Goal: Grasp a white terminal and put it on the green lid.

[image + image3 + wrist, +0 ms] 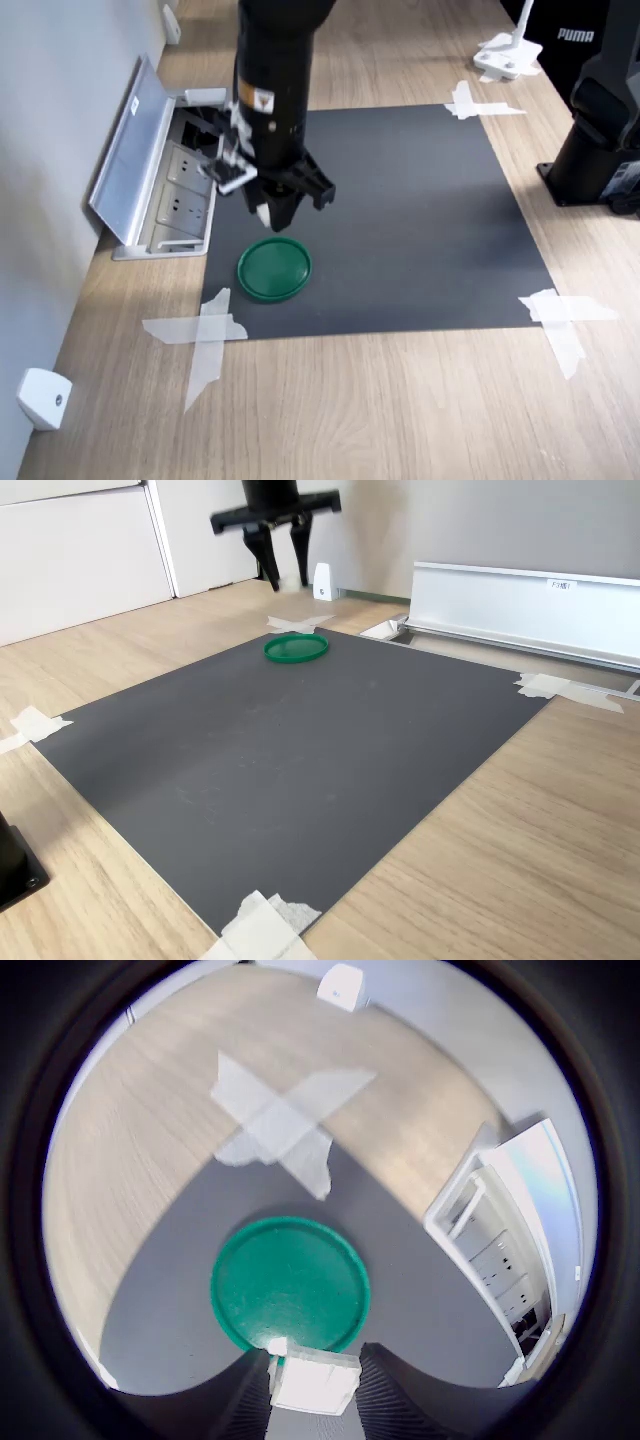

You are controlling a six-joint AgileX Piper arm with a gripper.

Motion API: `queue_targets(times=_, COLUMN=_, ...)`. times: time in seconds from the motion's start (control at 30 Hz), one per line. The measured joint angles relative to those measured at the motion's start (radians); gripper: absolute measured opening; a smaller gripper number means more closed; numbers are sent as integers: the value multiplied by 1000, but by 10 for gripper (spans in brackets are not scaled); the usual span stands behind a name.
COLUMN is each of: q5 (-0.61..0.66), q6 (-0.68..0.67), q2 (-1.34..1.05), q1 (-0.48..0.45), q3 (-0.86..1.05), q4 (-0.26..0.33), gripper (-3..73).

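The green lid lies flat on the black mat near one of its taped corners. My gripper hangs above the lid's edge, pointing down. It is shut on the white terminal, a small white block squeezed between the two dark fingers. In the first exterior view a bit of the white terminal shows at the fingertips. The piece is held in the air, apart from the lid.
An open floor socket box with a raised metal cover sits beside the mat at the first exterior view's left. White tape crosses hold the mat's corners. A white wedge piece, a black stand and a white stand are farther off.
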Motion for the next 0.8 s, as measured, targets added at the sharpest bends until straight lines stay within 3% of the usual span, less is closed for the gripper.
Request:
queue_targets(times=0.7, q5=-28, q6=-75, q2=123, q1=1, q3=-1, q4=33, gripper=328)
queue_targets(times=0.8, q5=-27, q6=-75, q2=129, q1=1, q3=-1, q4=33, gripper=358)
